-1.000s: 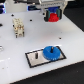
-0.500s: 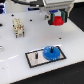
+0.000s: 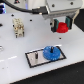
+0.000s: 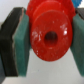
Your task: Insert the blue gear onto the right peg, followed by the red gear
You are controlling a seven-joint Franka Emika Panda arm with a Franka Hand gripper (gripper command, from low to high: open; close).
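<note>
Tabletop [image 3: 15,56], white and glossy, spreads out beneath my gripper [image 3: 62,26], bright enough that pale reflections smear across it, and its near edge falls away into darkness at the bottom of the exterior view. My fingers [image 4: 19,42] are closed partway onto the red gear [image 4: 49,38], the teal pads pressing its rim from two opposite sides, so in the wrist view it fills most of the picture with its dark centre hole facing the camera. I hold it up in the air, clear of the surface. Below me and a little toward the exterior view's left lies a flat dark-edged base plate [image 3: 44,56] on the tabletop, and the blue gear [image 3: 50,52] sits on the end of that plate nearer my gripper, lying flat with a dark peg sticking up through its centre. A thin dark peg [image 3: 36,54] stands on the plate's other end, beyond the blue gear from me. Well off to the exterior view's left of my gripper, a small cream-coloured block [image 3: 18,28] stands on the table, with a blue shape [image 3: 3,8] too blurred to identify further back near the dim rear of the room.
</note>
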